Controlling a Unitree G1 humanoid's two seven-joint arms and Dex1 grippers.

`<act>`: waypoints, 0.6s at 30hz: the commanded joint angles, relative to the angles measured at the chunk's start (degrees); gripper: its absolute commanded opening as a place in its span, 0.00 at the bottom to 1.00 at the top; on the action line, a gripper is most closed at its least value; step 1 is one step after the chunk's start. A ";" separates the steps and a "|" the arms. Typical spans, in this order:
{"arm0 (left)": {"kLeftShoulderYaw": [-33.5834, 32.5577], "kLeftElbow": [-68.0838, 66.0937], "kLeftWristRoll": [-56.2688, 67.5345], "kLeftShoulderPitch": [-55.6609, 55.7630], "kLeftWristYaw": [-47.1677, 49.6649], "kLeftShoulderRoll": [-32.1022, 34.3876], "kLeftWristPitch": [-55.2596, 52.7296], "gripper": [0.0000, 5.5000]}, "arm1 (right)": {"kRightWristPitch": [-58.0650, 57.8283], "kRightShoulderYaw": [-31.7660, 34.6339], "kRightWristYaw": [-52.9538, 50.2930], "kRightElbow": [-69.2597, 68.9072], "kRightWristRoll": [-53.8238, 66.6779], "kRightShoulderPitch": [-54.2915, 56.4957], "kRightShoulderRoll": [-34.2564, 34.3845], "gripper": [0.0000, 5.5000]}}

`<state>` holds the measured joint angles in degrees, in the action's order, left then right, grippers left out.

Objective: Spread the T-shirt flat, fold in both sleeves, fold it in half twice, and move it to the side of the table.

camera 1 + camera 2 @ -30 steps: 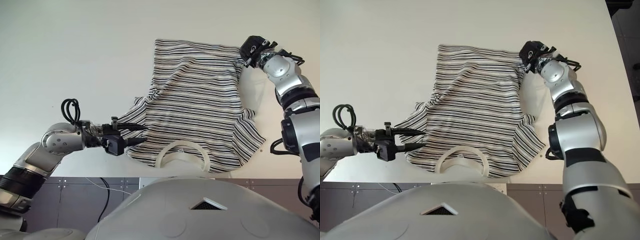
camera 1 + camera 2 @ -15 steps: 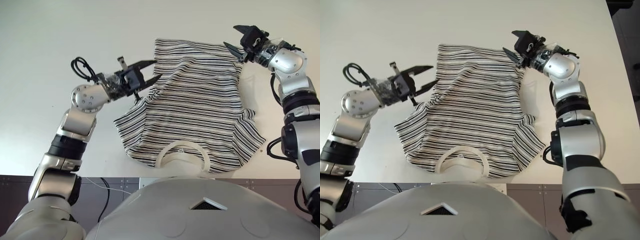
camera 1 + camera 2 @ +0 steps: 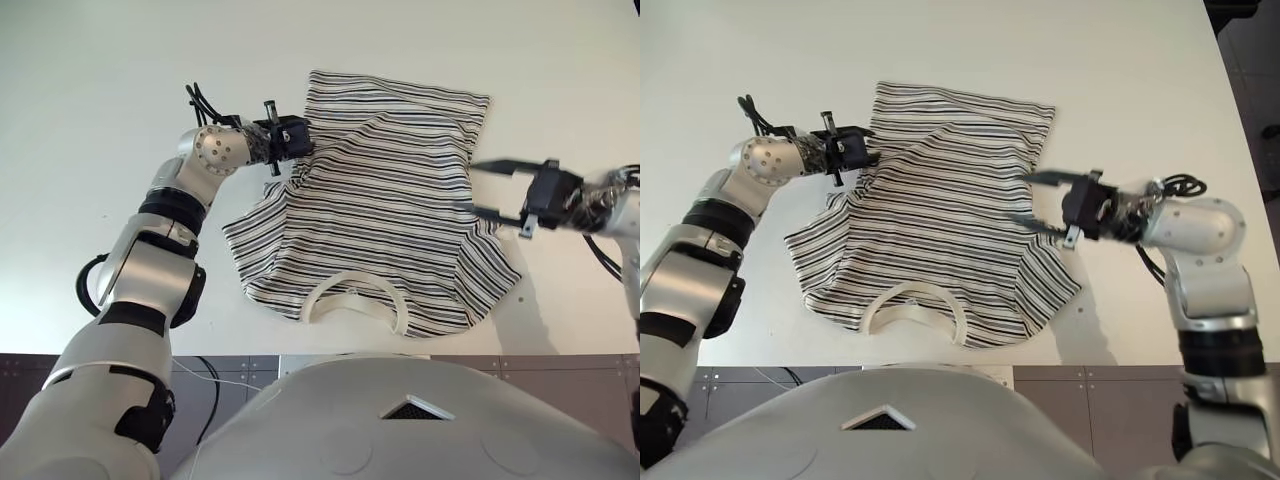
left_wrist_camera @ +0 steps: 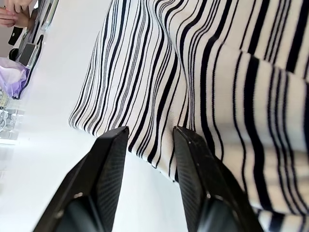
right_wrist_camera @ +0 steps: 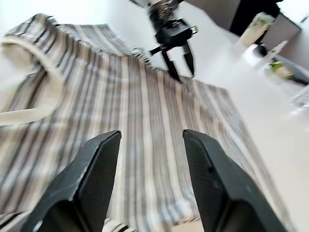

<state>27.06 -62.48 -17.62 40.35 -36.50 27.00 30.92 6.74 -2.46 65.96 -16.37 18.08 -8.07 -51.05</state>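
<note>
1. The striped T-shirt (image 3: pixel 390 200) lies on the white table (image 3: pixel 100 90). Its white collar (image 3: pixel 352 278) is at the end nearest the robot and its straight hem (image 3: pixel 400 88) is at the far end.
2. The T-shirt is not flat. The body is rumpled, and a fold runs along its left side from below the far-left corner down toward the left sleeve (image 3: pixel 255 235).
3. The left sleeve fans out from the T-shirt's left edge, and the right sleeve (image 3: pixel 495 270) juts from its right edge. Both are unfolded and on the collar half of the T-shirt.
4. The left gripper (image 3: pixel 298 145) is at the T-shirt's left edge, nearer the hem than the collar, where the fold begins.
5. In the left wrist view its two dark fingers (image 4: pixel 112 159) stand a little apart. The striped edge of the T-shirt shows in the gap, and nothing is clamped.
6. The right gripper (image 3: pixel 463 186) is over the T-shirt's right side, about midway between hem and collar, and points across the T-shirt toward its left edge.
7. Its fingers (image 5: pixel 99 164) are spread wide with striped fabric beyond them. The tips do not touch the T-shirt.
</note>
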 commanded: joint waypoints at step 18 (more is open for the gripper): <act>-3.29 -1.23 -2.48 -4.81 -1.19 3.91 -0.16 0.31 | 23.16 -6.37 -2.08 30.58 -22.81 4.16 -4.93 0.43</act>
<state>22.83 -62.11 -17.41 37.78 -37.60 29.74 32.15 29.97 -7.63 63.35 10.47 -1.47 -4.77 -54.35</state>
